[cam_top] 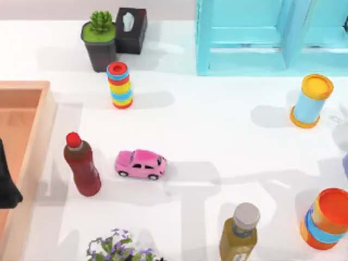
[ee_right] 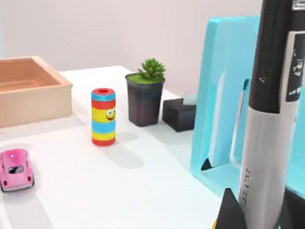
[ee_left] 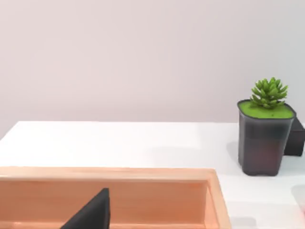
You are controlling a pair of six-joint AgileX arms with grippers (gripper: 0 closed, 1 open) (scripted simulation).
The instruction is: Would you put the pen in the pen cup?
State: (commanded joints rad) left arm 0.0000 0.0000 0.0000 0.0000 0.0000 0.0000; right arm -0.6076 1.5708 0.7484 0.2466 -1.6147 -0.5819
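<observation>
The pen (ee_right: 271, 95) stands upright close to the right wrist camera, black in its upper part and grey-white lower down. My right gripper (ee_right: 259, 212) is shut on it, with a dark fingertip on each side of the barrel. Three round, cup-like containers stand on the table. One is blue with a yellow rim (cam_top: 312, 100) at the right. Another is orange and blue (cam_top: 326, 217) at the front right. The third is a striped one (cam_top: 119, 84) (ee_right: 103, 117) at the back left. I cannot tell which of them is the pen cup. My left gripper (cam_top: 5, 179) hangs over the wooden tray.
The wooden tray (cam_top: 46, 125) lies along the left edge. A turquoise shelf (cam_top: 244, 38) stands at the back right, a potted succulent (cam_top: 99, 41) and a black tissue box (cam_top: 130, 30) at the back left. A pink toy car (cam_top: 140, 164), a red bottle (cam_top: 81, 166), a yellow-brown bottle (cam_top: 240, 234) and flowers (cam_top: 117, 250) are nearer the front.
</observation>
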